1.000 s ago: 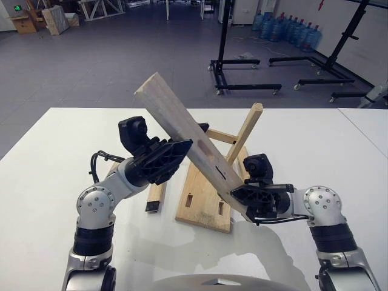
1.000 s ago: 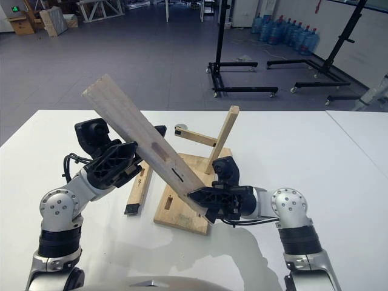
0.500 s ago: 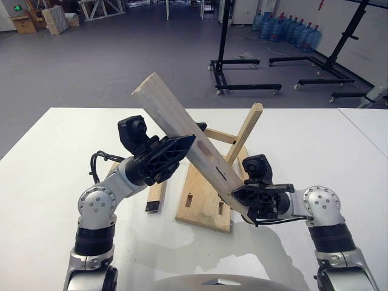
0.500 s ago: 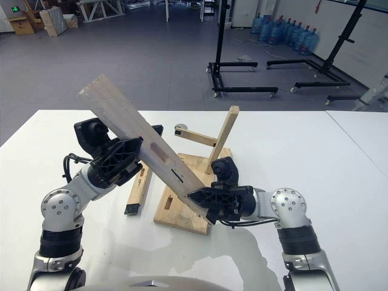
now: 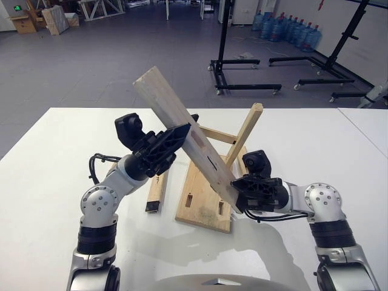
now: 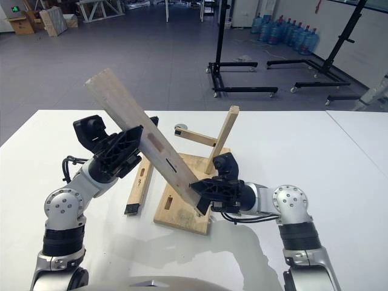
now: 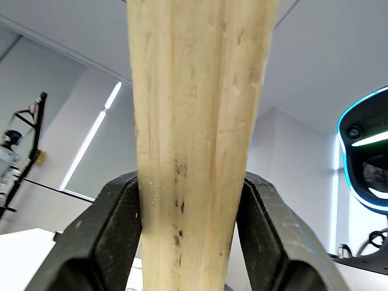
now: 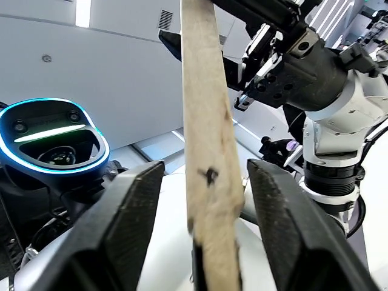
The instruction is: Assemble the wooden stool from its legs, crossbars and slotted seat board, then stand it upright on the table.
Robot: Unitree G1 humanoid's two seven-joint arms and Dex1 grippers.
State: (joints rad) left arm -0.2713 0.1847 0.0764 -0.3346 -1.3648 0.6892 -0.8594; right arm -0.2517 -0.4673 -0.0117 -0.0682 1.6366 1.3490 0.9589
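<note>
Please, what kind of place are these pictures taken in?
Probably a robotics lab or workshop hall: a wide grey floor, black wheeled stands, blue water bottles grouped at the back, and a white work table in front.

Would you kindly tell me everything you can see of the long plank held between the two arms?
The plank is a long, flat piece of pale, bare-looking wood with a rectangular slot cut in its face and a thin black line marked on it. It slants steeply, upper end high toward the robot's left, lower end down over the seat board. The left pincer clamps its middle; the right pincer straddles its lower end loosely.
</note>
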